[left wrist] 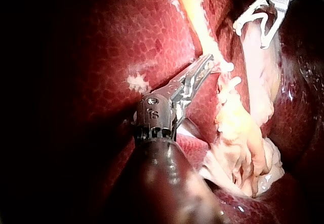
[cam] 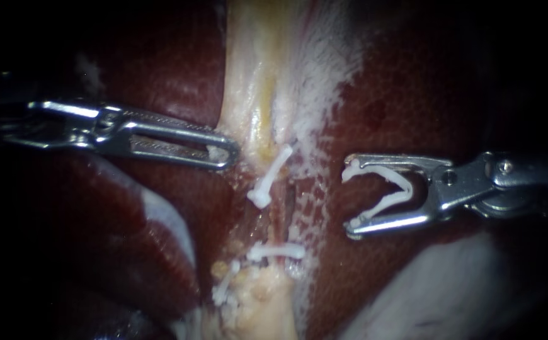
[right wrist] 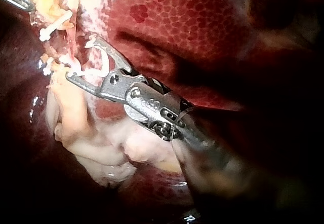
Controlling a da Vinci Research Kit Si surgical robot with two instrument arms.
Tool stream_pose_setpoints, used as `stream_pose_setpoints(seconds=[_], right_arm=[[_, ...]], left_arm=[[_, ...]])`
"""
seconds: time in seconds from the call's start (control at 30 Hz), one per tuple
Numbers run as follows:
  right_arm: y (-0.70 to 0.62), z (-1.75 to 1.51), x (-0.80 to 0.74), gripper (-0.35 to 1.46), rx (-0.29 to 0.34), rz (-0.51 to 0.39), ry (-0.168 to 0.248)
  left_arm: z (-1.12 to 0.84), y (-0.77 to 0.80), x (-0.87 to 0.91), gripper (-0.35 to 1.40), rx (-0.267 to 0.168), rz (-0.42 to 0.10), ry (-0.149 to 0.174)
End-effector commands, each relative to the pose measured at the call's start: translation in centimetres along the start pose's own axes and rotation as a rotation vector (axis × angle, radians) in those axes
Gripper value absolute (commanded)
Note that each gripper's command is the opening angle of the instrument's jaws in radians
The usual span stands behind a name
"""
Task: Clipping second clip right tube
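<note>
White clip [cam: 384, 203], spread open, sits held in the right tool [cam: 351, 198] — approach step; next, straddle the right tube [cam: 290, 203] squarely.

Behind everything I see the dark red, finely mottled, wet-looking liver surface [cam: 412, 94]. Light falls brightest on the middle of my endoscope view, and the far left and right edges sink into black shadow.

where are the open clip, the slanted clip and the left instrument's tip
open clip [cam: 387, 201], endoscope view, on its lower arm
slanted clip [cam: 272, 174], endoscope view, middle of its length
left instrument [cam: 230, 152], endoscope view, at its tip
</note>
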Motion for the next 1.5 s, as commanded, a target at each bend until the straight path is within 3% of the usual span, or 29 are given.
stream_pose_setpoints(seconds=[0.03, 0.3, 0.53, 0.73, 0.9, 1.13, 1.5], right_arm=[[0.00, 0.00, 0.00, 0.60, 0.000, 0.000, 0.000], [-0.04, 0.10, -0.06, 0.60, 0.042, -0.005, -0.001], [-0.14, 0.46, -0.30, 0.60, 0.078, 0.021, -0.005], [-0.21, 0.76, -0.49, 0.60, 0.106, 0.050, -0.011], [-0.19, 0.92, -0.52, 0.60, 0.113, 0.053, -0.013], [-0.16, 1.05, -0.53, 0.60, 0.120, 0.064, -0.015], [-0.20, 1.30, -0.44, 0.60, 0.177, 0.079, -0.023]], left_arm=[[0.00, 0.00, 0.00, -0.18, 0.000, 0.000, 0.000], [-0.12, 0.01, -0.05, -0.18, 0.012, -0.002, 0.004], [-0.44, -0.05, -0.19, -0.18, -0.001, -0.011, -0.001], [-0.86, -0.21, -0.39, -0.18, 0.006, -0.031, -0.030], [-1.12, -0.47, -0.52, -0.18, 0.010, -0.043, -0.053], [-1.18, -0.72, -0.58, -0.18, 0.007, -0.056, -0.067], [-1.16, -0.65, -0.56, -0.18, 0.008, -0.054, -0.067]])
